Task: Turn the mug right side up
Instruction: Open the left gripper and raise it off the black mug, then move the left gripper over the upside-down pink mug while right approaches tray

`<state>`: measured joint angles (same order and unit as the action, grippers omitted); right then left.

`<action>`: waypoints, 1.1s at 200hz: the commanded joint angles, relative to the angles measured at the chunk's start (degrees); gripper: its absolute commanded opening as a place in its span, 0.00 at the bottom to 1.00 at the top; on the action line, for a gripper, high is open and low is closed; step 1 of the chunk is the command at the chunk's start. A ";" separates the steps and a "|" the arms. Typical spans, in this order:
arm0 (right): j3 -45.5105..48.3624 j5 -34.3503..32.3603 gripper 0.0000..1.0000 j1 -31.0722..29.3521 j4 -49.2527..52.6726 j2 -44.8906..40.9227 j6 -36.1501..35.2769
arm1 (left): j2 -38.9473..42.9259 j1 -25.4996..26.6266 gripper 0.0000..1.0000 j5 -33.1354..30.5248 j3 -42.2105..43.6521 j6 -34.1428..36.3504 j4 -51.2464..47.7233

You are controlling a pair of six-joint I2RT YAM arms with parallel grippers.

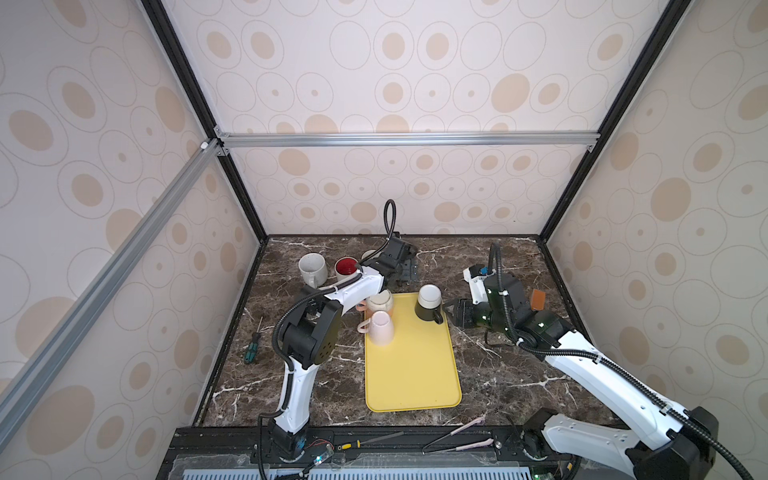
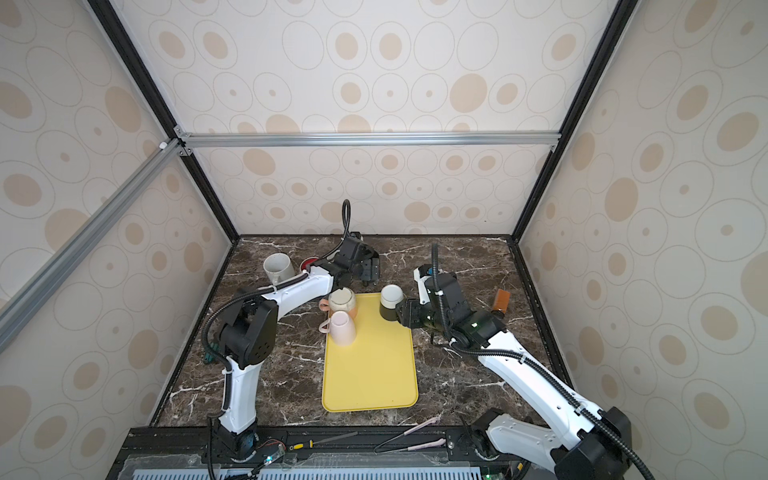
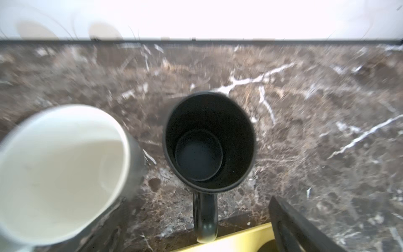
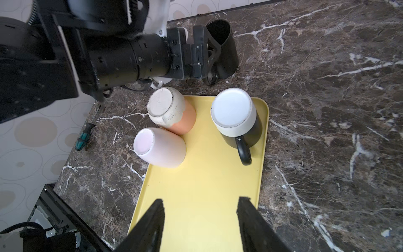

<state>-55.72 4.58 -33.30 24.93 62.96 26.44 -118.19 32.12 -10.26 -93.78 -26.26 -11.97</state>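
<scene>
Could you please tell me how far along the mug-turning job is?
Done: the black mug stands upright beside the tray, left gripper open next to it. In hand: nothing; right gripper hangs open near the tray. Left: orange mug, pink mug and black-and-white mug, upside down.

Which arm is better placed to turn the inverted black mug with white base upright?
Right: the right gripper hovers open beside the black mug with white base, near its handle; the left gripper is beyond the yellow tray.

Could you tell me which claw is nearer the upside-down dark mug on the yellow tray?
Right. The right claw sits beside the dark mug, at its handle; the left claw is farther back, by a black mug.
</scene>
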 commanded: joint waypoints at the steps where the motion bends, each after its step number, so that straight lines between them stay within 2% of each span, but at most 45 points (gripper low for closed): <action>1: -1.88 0.95 0.57 0.39 1.02 0.68 -1.56 | 3.47 0.19 1.00 -3.68 -1.95 2.51 -2.39; 22: -2.37 1.05 0.57 0.39 0.90 1.52 -1.96 | 5.86 0.38 1.00 -3.86 -1.54 3.28 -1.92; 56: -3.70 1.57 0.56 0.41 1.86 2.76 -3.02 | 10.41 1.36 1.00 -0.51 0.07 4.08 2.11; 72: -3.08 1.47 0.56 0.39 0.75 2.45 -3.69 | 13.08 2.80 1.00 -1.73 1.29 4.37 4.45; 88: -1.81 1.59 0.56 0.35 -0.86 2.00 -4.29 | 17.22 4.78 1.00 -6.25 6.18 4.06 9.83; 114: -0.99 1.18 0.56 0.34 -1.21 1.74 -5.13 | 25.98 6.03 1.00 -5.28 17.94 5.03 21.95; 153: -0.20 -0.71 0.56 0.34 -0.76 0.81 -6.13 | 33.84 5.94 1.00 -3.98 23.71 3.64 16.83; 187: -1.56 -1.10 0.56 0.37 2.83 2.19 -7.74 | 39.80 5.89 1.00 -7.54 32.55 3.68 15.61; 220: -2.71 -2.83 0.56 0.34 6.04 4.71 -9.97 | 45.69 5.94 1.00 -4.02 37.25 1.54 13.73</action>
<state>-56.84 3.68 -33.30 26.94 65.84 19.25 -76.64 38.24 -15.49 -58.04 -23.03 3.29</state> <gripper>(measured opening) 0.561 0.999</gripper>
